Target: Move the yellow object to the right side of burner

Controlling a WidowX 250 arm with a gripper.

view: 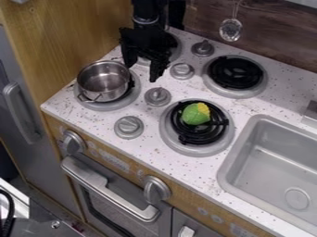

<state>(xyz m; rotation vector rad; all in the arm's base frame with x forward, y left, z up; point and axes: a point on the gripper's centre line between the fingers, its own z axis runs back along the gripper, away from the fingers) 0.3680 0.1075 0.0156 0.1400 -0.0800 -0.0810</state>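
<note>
Toy stove and sink, seen at a slant from above. Printed marks (111, 159) run along the wooden front panel (176, 196), beside and between its 2 gray knobs (157, 190); they are too small to read. The toy (195, 114) has 2 colors: a rounded, leaf-green body with faint darker ridges, and a smaller, bumpy, bright yellow part at its upper right as seen. It rests on the black coil (201, 134) of the near burner (176, 142) beside the sink (226, 170), toward the far part of that coil. The black gripper (142, 71) hangs over the rear left of the speckled white surface (180, 167), well apart from the toy. Its 2 fingers (157, 69) point down and stand wide apart, with nothing between them. Just beside it, at left in the view, a shiny metal pot (104, 82) stands upright on another burner (107, 105). A third burner (213, 87), also with a black coil (235, 71), lies beyond the toy; 4 gray dials (129, 127) stand among the burners.
</note>
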